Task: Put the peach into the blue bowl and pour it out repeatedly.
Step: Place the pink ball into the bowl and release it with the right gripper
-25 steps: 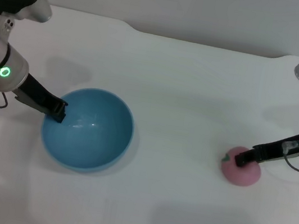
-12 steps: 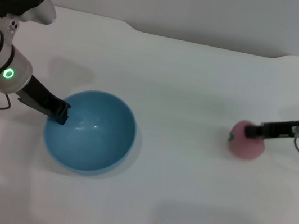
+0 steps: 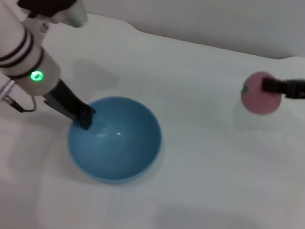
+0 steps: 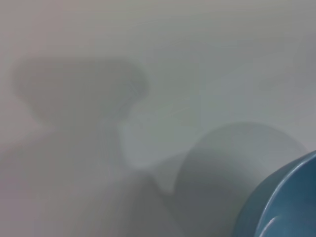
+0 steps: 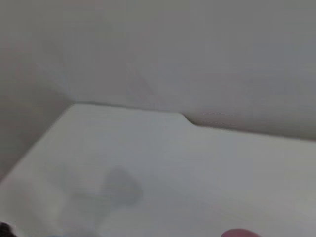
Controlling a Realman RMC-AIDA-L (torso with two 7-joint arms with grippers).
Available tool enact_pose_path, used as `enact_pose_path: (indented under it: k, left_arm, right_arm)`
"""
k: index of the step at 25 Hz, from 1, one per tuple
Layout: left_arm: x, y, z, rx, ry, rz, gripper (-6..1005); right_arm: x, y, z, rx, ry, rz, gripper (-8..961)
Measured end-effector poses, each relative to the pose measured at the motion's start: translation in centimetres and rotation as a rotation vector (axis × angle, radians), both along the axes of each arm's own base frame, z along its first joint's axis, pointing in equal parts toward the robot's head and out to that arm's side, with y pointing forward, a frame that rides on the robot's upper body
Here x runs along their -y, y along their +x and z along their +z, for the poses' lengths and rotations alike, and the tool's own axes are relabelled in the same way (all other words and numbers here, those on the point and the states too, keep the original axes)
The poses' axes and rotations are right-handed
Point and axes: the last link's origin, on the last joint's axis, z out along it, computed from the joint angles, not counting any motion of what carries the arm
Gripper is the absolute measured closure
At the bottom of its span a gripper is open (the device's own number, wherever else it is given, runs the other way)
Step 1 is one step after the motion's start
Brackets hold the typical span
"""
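The pink peach [image 3: 260, 93] hangs above the white table at the right, with my right gripper [image 3: 268, 85] shut on it; a faint shadow lies on the table under it. A sliver of the peach [image 5: 239, 232] shows in the right wrist view. The blue bowl [image 3: 116, 139] sits left of centre, empty. My left gripper [image 3: 84, 118] is shut on the bowl's left rim. The bowl's rim [image 4: 291, 197] also shows in the left wrist view.
The white table [image 3: 189, 178] ends at a pale wall [image 3: 187, 6] along the back, with a small step in its rear edge [image 3: 132, 26]. Nothing else stands on the table.
The right gripper has lifted the peach off the table, up and toward the back. The left gripper has drawn the bowl to the right, toward the centre.
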Motion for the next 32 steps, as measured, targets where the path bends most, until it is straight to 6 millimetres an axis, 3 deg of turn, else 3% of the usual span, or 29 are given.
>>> enact_pose_path:
  k: [7, 9, 12, 19, 32]
  left_arm:
    - [-0.4, 2.2, -2.3, 0.039, -0.03, -0.033, 1000]
    - [-0.4, 2.5, -2.8, 0.018, -0.034, -0.031, 1000]
    - [-0.3, 2.8, -3.2, 0.007, -0.037, -0.036, 1000]
    - [-0.4, 3.6, -3.6, 0.024, -0.043, -0.047, 1001]
    - [-0.3, 4.7, -4.3, 0.06, -0.061, -0.065, 1001]
  right_arm:
    - [-0.1, -4.5, 0.6, -0.056, -0.056, 0.182, 896]
    - [0.6, -6.4, 0.1, -0.074, -0.134, 0.295, 892]
    - [1.4, -7.2, -0.8, -0.052, -0.2, 0.392, 886]
    - [3.0, -7.9, -4.5, 0.06, -0.335, 0.514, 872]
    - [3.6, -8.1, -6.4, 0.097, -0.368, 0.533, 846]
